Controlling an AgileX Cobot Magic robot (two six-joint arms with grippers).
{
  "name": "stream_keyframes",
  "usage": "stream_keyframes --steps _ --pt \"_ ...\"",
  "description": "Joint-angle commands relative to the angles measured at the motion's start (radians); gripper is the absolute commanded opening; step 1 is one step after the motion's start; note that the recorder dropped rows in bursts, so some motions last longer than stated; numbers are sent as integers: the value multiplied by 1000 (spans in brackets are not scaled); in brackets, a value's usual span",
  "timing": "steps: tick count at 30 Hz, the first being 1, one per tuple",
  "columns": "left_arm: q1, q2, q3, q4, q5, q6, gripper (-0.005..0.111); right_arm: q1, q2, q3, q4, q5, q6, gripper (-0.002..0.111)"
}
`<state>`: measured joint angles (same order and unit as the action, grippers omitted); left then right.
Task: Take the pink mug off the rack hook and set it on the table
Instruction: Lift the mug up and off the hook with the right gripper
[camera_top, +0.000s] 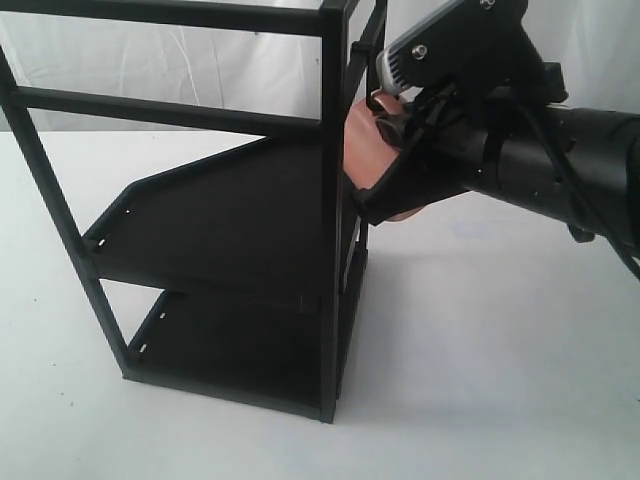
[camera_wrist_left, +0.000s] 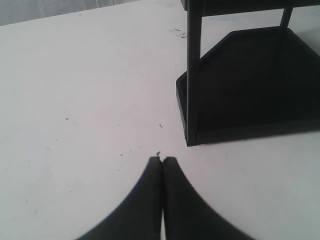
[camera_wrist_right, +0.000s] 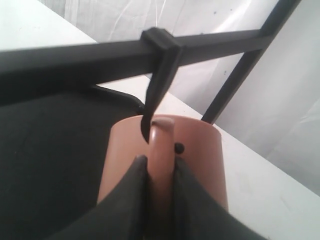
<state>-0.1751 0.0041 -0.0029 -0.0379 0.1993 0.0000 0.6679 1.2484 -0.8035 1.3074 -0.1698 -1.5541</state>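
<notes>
The pink mug (camera_top: 362, 152) hangs at the right upright of the tall black rack (camera_top: 330, 250), well above the white table (camera_top: 480, 340). My right gripper (camera_top: 400, 125) is shut on the mug's loop handle (camera_wrist_right: 161, 145), one finger on each side of it. The black rack hook (camera_wrist_right: 156, 95) comes off the bar and curves down, its tip against the top of the handle (camera_wrist_right: 161, 145) on the mug body (camera_wrist_right: 200, 150). My left gripper (camera_wrist_left: 162, 160) is shut with nothing in it, well above the table (camera_wrist_left: 75, 100), facing the rack. It does not show in the exterior view.
The rack has two black shelves (camera_top: 230, 220) and a top frame of black bars. A white backdrop hangs behind. My right arm (camera_top: 560, 160) reaches in from the right at the height of the mug.
</notes>
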Motion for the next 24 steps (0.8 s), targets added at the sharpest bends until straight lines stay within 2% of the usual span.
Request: stream_keyframes --steps 1,9,14,18,20,22,23,24 --pt "1 -4 3 -6 3 0 0 -1 -30 -3 2 -58 23 0" --pt "1 -4 3 -6 3 0 0 -1 -72 -3 19 -164 23 0" --pt "1 -4 3 -6 3 0 0 -1 -74 22 198 -300 8 0" --pt "0 -4 3 -6 4 0 0 -1 -78 118 127 -298 45 0" --pt "-12 -4 3 -6 4 0 0 -1 -80 178 -14 -312 212 0" --pt "-29 -4 3 -6 4 0 0 -1 -86 260 -222 -388 469 0" --pt "-37 -4 3 -6 4 0 0 -1 -93 306 -352 -442 632 0" --pt "-48 -4 3 -6 4 0 0 -1 -102 387 -555 -554 896 0"
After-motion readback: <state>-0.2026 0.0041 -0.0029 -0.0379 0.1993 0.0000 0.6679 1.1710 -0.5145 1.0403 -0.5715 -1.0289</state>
